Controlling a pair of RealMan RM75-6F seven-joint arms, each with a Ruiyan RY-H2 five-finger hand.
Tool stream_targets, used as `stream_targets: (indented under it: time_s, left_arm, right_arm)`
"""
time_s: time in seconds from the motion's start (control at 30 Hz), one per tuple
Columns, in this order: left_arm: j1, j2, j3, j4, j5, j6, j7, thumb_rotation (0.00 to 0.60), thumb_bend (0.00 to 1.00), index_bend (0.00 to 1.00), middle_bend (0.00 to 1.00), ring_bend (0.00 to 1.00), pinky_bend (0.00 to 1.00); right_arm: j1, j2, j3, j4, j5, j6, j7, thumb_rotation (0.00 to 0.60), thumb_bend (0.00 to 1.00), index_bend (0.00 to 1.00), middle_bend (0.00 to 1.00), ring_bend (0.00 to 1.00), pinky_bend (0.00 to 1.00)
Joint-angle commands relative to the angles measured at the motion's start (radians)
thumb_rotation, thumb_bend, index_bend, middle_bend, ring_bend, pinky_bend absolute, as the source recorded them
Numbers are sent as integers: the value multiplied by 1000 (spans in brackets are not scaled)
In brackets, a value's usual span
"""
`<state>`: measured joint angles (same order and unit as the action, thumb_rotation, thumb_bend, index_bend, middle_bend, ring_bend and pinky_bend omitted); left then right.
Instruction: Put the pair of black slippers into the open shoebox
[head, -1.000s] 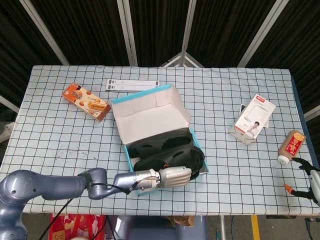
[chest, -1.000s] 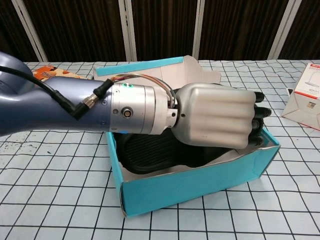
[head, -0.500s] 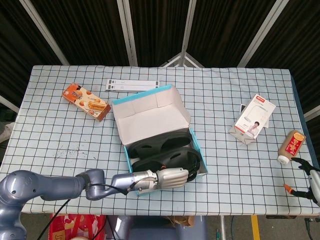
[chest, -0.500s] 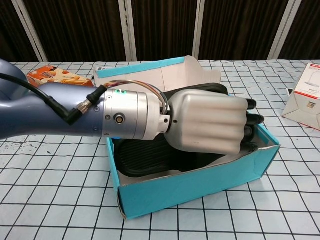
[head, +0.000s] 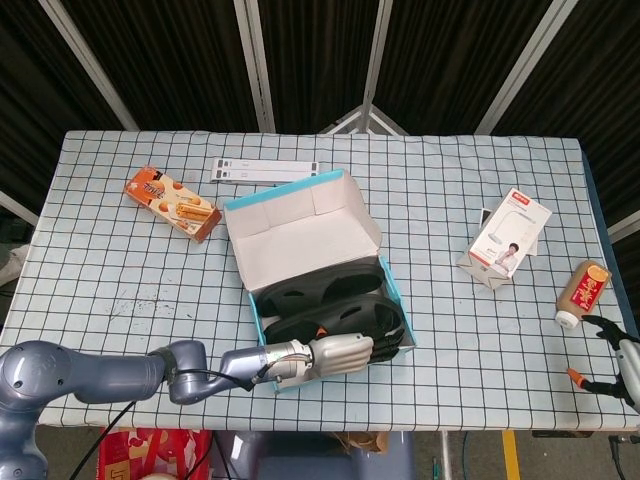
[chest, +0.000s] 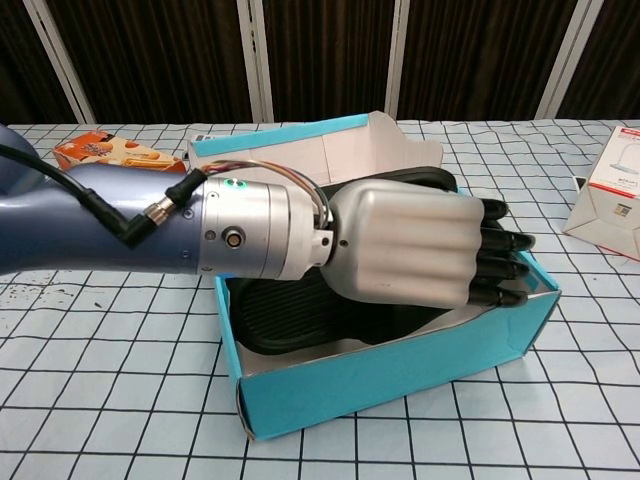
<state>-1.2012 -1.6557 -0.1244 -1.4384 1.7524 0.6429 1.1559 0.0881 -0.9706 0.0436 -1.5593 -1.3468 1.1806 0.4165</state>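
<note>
The teal shoebox (head: 397, 296) stands open at the table's middle, its lid (head: 300, 225) tilted back. Both black slippers (head: 330, 295) lie inside it side by side. In the chest view one slipper's ribbed sole (chest: 300, 312) shows under my wrist, behind the box's front wall (chest: 400, 370). My left hand (head: 340, 352) hovers over the box's near edge. Its dark fingers (chest: 500, 250) stretch out low across the near slipper, and I see nothing gripped in them. My right hand (head: 620, 368) sits at the table's near right corner, fingers spread and holding nothing.
An orange snack box (head: 172, 203) and a flat white box (head: 265, 170) lie at the back left. A white lamp carton (head: 510, 238) and a small bottle (head: 583, 290) lie on the right. The snack box (chest: 100, 152) and carton (chest: 610, 195) also show in the chest view.
My left hand's fingers have uncurled from a fist and now reach outward. The hand has drawn back a little toward the near edge, and the near slipper has settled deeper into the box.
</note>
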Motion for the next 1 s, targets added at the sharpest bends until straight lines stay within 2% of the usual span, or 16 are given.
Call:
stream_targets:
  time_s: [0.03, 0.2, 0.53, 0.73, 0.87, 1.0]
  left_arm:
    - [6, 5, -5, -19, -18, -9, 16, 600, 140, 0, 0, 5, 164]
    - [16, 34, -3, -80, -37, -18, 47, 600, 140, 0, 0, 0, 164]
    - [61, 151, 15, -254, -61, -12, 149, 598, 140, 0, 4, 0, 164]
    - [106, 234, 33, -381, -81, 17, 176, 599, 140, 0, 50, 2, 165]
    - [169, 268, 37, -457, -135, 99, 83, 599, 140, 0, 62, 6, 169]
    - [256, 241, 32, -484, -196, 236, -92, 600, 144, 1, 79, 10, 169]
  right_arm:
    - [0, -1, 0, 1, -1, 0, -1, 600, 234, 215, 203, 252, 213]
    - [2, -1, 0, 1, -1, -2, -1, 600, 233, 215, 202, 252, 213]
    - [2, -3, -2, -3, -8, 2, -6, 600, 234, 215, 203, 252, 213]
    - [2, -3, -1, -2, 0, -1, -6, 600, 234, 216, 202, 252, 213]
    - [6, -4, -2, -4, -1, -7, -12, 600, 233, 217, 203, 253, 213]
    - [7, -1, -5, -11, -3, -10, -16, 600, 234, 221, 203, 253, 213]
